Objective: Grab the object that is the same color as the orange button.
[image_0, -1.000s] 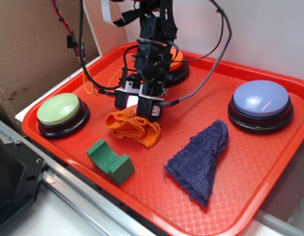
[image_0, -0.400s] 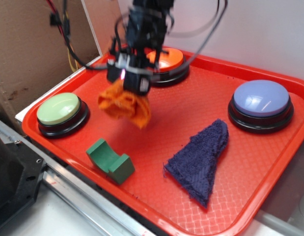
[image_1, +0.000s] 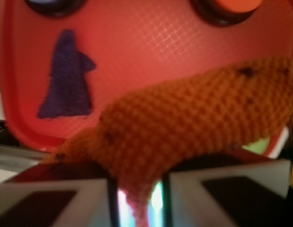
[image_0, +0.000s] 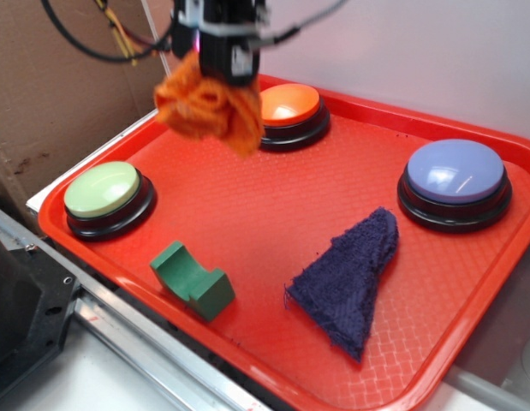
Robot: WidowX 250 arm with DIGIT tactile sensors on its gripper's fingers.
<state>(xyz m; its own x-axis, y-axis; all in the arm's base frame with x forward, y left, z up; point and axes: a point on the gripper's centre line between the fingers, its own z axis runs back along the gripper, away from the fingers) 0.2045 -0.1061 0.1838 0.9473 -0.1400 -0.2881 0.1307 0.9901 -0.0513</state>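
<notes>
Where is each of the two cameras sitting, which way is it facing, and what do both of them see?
Exterior: off the tray's front corner, looking down across it; shows the gripper and cables at top.
Wrist: mounted at the gripper, looking down past its fingers at the tray.
Shared: the orange cloth clamped and hanging above the tray, the purple cloth, the orange button.

Hand raised at upper left of exterior view, pointing down, fingers clamped on orange rag.
</notes>
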